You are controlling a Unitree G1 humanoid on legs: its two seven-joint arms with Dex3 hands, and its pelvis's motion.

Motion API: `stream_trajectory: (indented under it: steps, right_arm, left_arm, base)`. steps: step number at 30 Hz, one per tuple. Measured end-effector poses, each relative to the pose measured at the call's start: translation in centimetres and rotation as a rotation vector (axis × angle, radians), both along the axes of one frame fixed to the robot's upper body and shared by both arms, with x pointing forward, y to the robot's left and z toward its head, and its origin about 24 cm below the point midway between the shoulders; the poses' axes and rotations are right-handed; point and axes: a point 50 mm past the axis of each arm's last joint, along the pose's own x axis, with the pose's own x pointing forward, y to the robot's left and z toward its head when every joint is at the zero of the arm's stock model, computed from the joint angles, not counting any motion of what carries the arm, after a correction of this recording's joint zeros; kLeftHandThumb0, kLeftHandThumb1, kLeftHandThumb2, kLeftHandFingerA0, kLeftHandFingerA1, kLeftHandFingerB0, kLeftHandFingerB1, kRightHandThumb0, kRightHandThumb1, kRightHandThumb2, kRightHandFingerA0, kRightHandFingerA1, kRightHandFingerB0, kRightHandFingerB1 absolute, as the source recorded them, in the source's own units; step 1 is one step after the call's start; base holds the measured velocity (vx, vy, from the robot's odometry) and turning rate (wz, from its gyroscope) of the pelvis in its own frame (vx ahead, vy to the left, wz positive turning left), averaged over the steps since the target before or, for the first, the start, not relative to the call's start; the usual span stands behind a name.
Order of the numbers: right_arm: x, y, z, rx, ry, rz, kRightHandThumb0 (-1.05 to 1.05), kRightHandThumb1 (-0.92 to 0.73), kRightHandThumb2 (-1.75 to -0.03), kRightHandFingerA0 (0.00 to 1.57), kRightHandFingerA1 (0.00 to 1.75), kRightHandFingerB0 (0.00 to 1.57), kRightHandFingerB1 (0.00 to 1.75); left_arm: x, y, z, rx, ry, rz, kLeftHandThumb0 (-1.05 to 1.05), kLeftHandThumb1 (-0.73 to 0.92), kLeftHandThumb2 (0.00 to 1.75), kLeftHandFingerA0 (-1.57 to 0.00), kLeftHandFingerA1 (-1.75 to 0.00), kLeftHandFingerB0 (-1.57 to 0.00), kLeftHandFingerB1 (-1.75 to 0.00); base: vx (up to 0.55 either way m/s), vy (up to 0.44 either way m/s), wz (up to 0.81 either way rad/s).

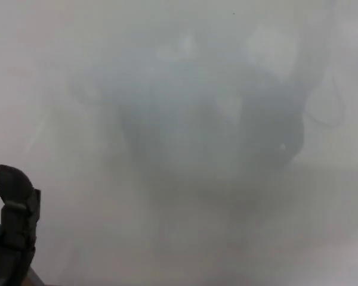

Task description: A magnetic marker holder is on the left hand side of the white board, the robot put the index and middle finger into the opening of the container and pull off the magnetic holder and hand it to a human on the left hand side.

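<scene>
At seven o'clock against the whiteboard (185, 71) the left hand (13, 235) rises, grip unreadable, with no holder or person in view to place.

The whiteboard (167, 250) is glossy grey-white, paler toward its top left and right edges. A blurred dark grey reflection with a few pale patches covers its middle. The left hand (12, 232) is matt black with a faint grey highlight across one finger (15, 190); brown shows at bottom left.
</scene>
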Motion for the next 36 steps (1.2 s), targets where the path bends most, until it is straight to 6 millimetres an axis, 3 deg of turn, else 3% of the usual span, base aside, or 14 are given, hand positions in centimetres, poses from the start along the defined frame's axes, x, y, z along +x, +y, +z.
stream_trajectory:
  steps: [2,3,8,9,12,13,16,24,27,28,31,32,34,36]
  right_arm:
    - [0.0,0.0,0.0,0.001,0.0,0.0,-0.47,-0.47,-0.88,0.84,0.81,0.33,0.58]
    - [0.0,0.0,0.0,0.001,0.0,0.0,-0.46,-0.64,-0.59,0.83,0.7,0.38,0.47]
    - [0.0,0.1,0.0,0.003,-0.001,-0.002,-0.47,-0.66,-0.59,0.83,0.69,0.39,0.48]
    - [0.0,0.1,0.0,0.003,-0.002,-0.002,-0.48,-0.64,-0.59,0.84,0.69,0.39,0.49]
    - [0.0,0.1,0.0,0.004,-0.002,-0.003,-0.48,-0.64,-0.59,0.84,0.7,0.39,0.49]
    - [0.0,0.1,0.0,0.004,-0.002,-0.003,-0.49,-0.63,-0.59,0.85,0.7,0.4,0.49]
    - [0.1,0.1,0.0,0.005,-0.003,-0.004,-0.48,-0.65,-0.59,0.85,0.71,0.41,0.51]
    - [-0.3,0.0,-0.1,0.006,0.005,-0.006,-0.46,-0.64,-0.58,0.84,0.7,0.39,0.5]
    - [-0.6,0.0,-0.2,0.006,0.014,-0.009,-0.48,-0.65,-0.59,0.84,0.68,0.4,0.5]
    - [-0.6,0.0,-0.2,0.006,0.014,-0.009,-0.47,-0.65,-0.59,0.84,0.66,0.41,0.49]
    - [-1.0,-0.1,-0.3,0.008,0.026,-0.013,-0.49,-0.65,-0.6,0.83,0.66,0.41,0.49]
    - [-1.1,-0.1,-0.4,0.008,0.029,-0.014,-0.54,-0.51,-0.87,0.78,0.73,0.36,0.57]
    - [-1.3,-0.1,-0.5,0.012,0.037,-0.017,-0.49,-0.64,-0.6,0.82,0.64,0.37,0.48]
    - [-1.6,-0.1,-0.6,0.019,0.047,-0.023,-0.53,-0.5,-0.86,0.77,0.71,0.32,0.56]
  left_arm:
    - [0.2,-0.3,-1.1,0.021,0.048,0.007,-0.77,0.61,0.6,-0.54,-0.42,-0.35,-0.32]
    - [0.2,-0.3,-1.1,0.021,0.051,0.007,-0.76,0.61,0.59,-0.5,-0.4,-0.33,-0.31]
    - [0.6,-1.0,-4.1,0.063,0.186,0.015,-0.68,0.49,0.79,-0.33,-0.52,-0.24,-0.41]
    - [0.6,-1.2,-4.9,0.075,0.221,0.016,-0.76,0.61,0.57,-0.44,-0.39,-0.31,-0.3]
    - [0.6,-1.7,-6.9,0.112,0.315,0.016,-0.77,0.62,0.58,-0.43,-0.39,-0.31,-0.3]
    - [0.6,-1.8,-7.2,0.119,0.331,0.016,-0.78,0.51,0.85,-0.35,-0.49,-0.26,-0.42]
    - [0.3,-2.2,-9.2,0.16,0.426,0.011,-0.79,0.51,0.85,-0.35,-0.48,-0.25,-0.41]
    - [-1.4,-3.0,-13.9,0.305,0.654,-0.016,-0.74,0.59,0.57,-0.42,-0.4,-0.29,-0.29]
    - [-2.5,-3.1,-15.7,0.378,0.743,-0.03,-0.78,0.49,0.83,-0.36,-0.5,-0.23,-0.41]
    - [-2.5,-3.1,-15.7,0.378,0.743,-0.03,-0.74,0.6,0.58,-0.41,-0.41,-0.29,-0.3]
    - [-3.9,-3.1,-17.6,0.47,0.834,-0.045,-0.75,0.62,0.59,-0.44,-0.4,-0.29,-0.3]
    - [-4.2,-3.1,-17.9,0.491,0.851,-0.049,-0.73,0.61,0.59,-0.44,-0.42,-0.3,-0.3]
    - [-4.8,-3.1,-18.7,0.542,0.886,-0.06,-0.73,0.61,0.59,-0.46,-0.42,-0.3,-0.3]
    - [-5.3,-2.9,-19.3,0.595,0.914,-0.07,-0.75,0.61,0.57,-0.43,-0.43,-0.32,-0.29]
  base:
    - [0.0,0.0,0.0]
    - [0.0,0.0,0.0]
    - [0.0,0.0,0.0]
    - [0.0,0.0,0.0]
    - [0.0,0.0,0.0]
    - [0.0,0.0,0.0]
    - [0.0,0.0,0.0]
    - [0.0,0.0,0.0]
    - [0.0,0.0,0.0]
    - [0.0,0.0,0.0]
    - [0.0,0.0,0.0]
    - [0.0,0.0,0.0]
    - [0.0,0.0,0.0]
    - [0.0,0.0,0.0]
